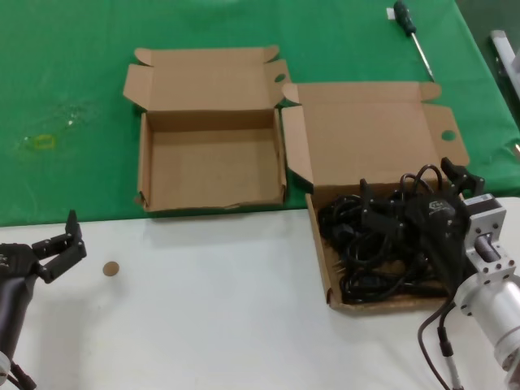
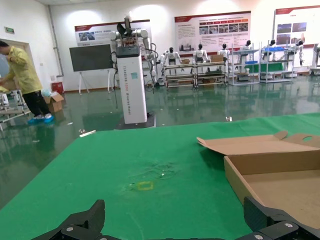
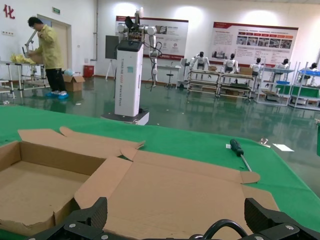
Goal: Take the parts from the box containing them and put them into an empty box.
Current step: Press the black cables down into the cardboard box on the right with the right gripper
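Observation:
The box containing the parts [image 1: 319,244] stands on the right, its tall lid [image 1: 370,134] open and laid back; it is full of tangled black cables [image 1: 378,244]. The empty box [image 1: 211,162] stands to its left, lid open; its inside also shows in the right wrist view [image 3: 30,192]. My right gripper [image 1: 410,185] is open, low over the cables at the box's far side; a black cable loop [image 3: 222,227] rises between its fingers [image 3: 97,212], not gripped. My left gripper [image 1: 75,236] is open and empty at the table's front left, apart from both boxes; the left wrist view looks out across the green mat.
A green mat [image 1: 65,97] covers the far half of the table and the near half is white [image 1: 211,325]. A screwdriver [image 1: 412,32] lies at the back right. A small brown disc [image 1: 110,269] lies near the left gripper. A yellow mark [image 1: 43,142] is on the mat's left.

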You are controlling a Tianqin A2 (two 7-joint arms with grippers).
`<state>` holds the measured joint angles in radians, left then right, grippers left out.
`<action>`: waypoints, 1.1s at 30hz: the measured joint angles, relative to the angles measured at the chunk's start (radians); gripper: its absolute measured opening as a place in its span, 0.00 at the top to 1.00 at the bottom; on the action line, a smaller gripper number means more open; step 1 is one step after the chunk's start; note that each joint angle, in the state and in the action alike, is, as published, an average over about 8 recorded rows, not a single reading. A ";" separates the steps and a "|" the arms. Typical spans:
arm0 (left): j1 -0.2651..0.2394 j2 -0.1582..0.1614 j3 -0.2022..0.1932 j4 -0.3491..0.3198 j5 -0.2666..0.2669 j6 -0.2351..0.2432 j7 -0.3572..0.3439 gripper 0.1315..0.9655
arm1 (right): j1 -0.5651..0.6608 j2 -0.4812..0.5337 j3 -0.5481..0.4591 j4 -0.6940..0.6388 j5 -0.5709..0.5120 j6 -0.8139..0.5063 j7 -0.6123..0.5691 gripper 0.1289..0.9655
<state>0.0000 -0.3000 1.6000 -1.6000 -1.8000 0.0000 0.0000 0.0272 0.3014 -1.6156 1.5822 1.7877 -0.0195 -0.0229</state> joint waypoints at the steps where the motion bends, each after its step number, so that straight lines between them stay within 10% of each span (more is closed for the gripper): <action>1: 0.000 0.000 0.000 0.000 0.000 0.000 0.000 0.00 | 0.000 0.000 0.000 0.000 0.000 0.000 0.000 0.00; 33: 0.000 0.000 0.000 0.000 0.000 0.000 0.000 0.07 | 0.000 0.001 -0.001 0.000 0.001 0.001 0.001 0.00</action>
<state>0.0000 -0.3000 1.6000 -1.6000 -1.8000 0.0000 0.0000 0.0275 0.3025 -1.6163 1.5818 1.7885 -0.0188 -0.0221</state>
